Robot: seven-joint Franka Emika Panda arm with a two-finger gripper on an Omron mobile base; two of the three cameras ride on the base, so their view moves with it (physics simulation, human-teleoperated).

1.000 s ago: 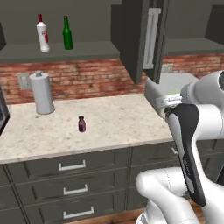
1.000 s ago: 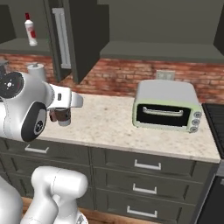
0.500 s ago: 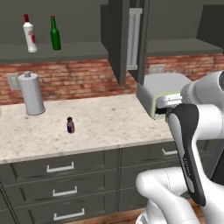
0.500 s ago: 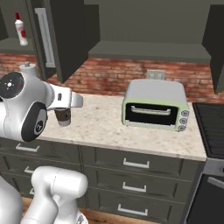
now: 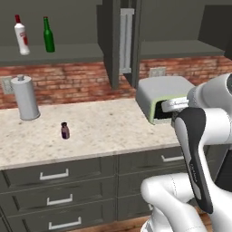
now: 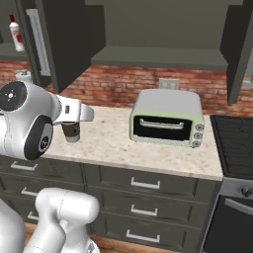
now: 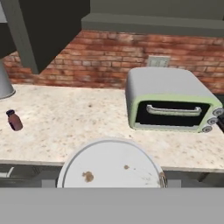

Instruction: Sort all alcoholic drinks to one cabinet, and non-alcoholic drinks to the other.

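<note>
My gripper is shut on the paper coffee cup, held above the counter's front edge; its white lid fills the bottom of the hand view and hides the fingertips. The tiny purple bottle stands alone on the counter to the left. A white bottle with a red cap and the green glass bottle stand side by side on the left cabinet's shelf. The right cabinet's shelf is bare, its door swung open.
A pale-green toaster oven sits on the counter under the right cabinet. The tall grey canister stands by the brick wall at the left. A stove borders the counter on the right. Drawers line the counter front.
The base has driven to the right, so the whole scene has slid left in both base views. The cup has stayed in the gripper.
</note>
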